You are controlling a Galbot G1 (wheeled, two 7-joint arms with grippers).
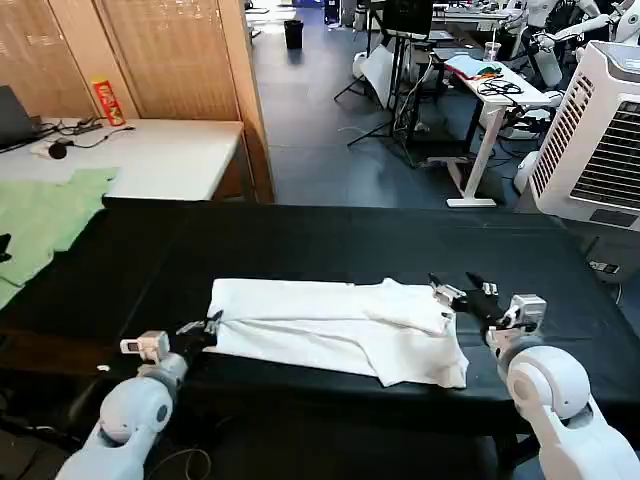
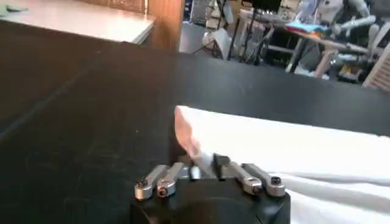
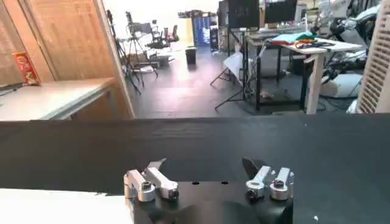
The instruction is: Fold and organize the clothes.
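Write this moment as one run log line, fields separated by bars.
T-shirt: partly folded on black table | left claw: shut on T-shirt's left edge | right claw: open, beside right end

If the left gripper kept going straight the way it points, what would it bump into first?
The T-shirt. The left gripper sits at the shirt's left edge, pointing along the table into the cloth. In the wrist view its shut fingers already seem to pinch that edge, so probably only more shirt lies ahead.

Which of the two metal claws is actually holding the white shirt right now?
The left gripper, at the T-shirt's left end: its fingers are pinched on the cloth edge. The right gripper stands open beside the other end.
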